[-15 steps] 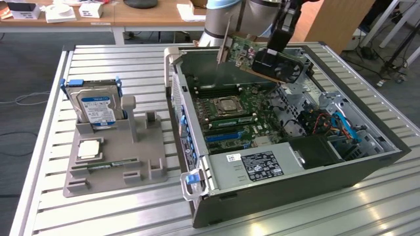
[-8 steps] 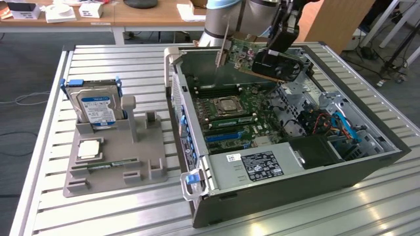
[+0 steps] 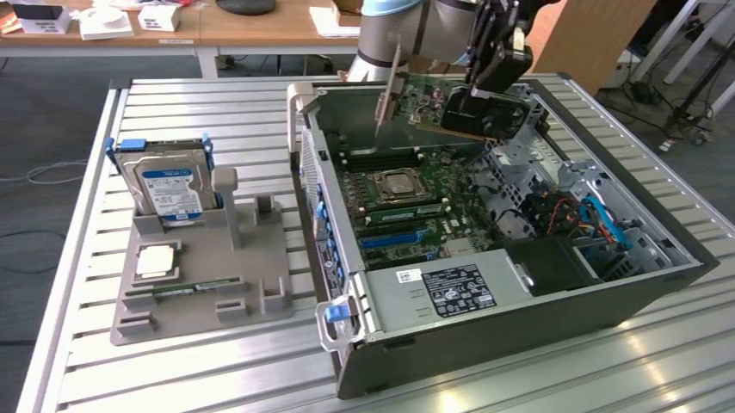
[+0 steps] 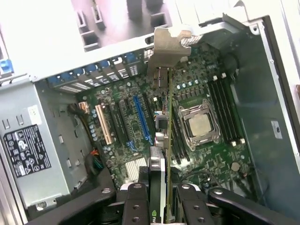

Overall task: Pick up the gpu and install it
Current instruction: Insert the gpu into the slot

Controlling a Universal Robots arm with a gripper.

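**While over the open case: gpu in my grip**

As I hang above the computer case (image 3: 517, 344), my gripper (image 4: 161, 201) is clamped on the gpu (image 4: 168, 117). My two black fingers (image 4: 136, 204) press on either side of the card's black cooler end. The jaws are nearly closed, with only the card's thickness between them.

- The card runs edge-on away from my wrist. Its silver bracket (image 4: 168, 44) is at the far end, near the case wall with the slot openings.
- In the exterior view the gpu (image 3: 431, 99) is tilted in the air over the far end of the case, clear of the motherboard (image 3: 425, 215) and not seated.
- Below the card are the long blue slot (image 4: 140, 119) to one side and the CPU socket (image 4: 199, 125) to the other, with its silver chip showing.
- The grey power supply (image 4: 28, 150) with its black label sits at the case's end.
- Outside the case, toward the exterior view's left, a grey holder tray (image 3: 206, 267) rests on the slatted metal table (image 3: 172, 370).
- A hard drive (image 3: 170, 185) with a blue label stands upright in that tray.
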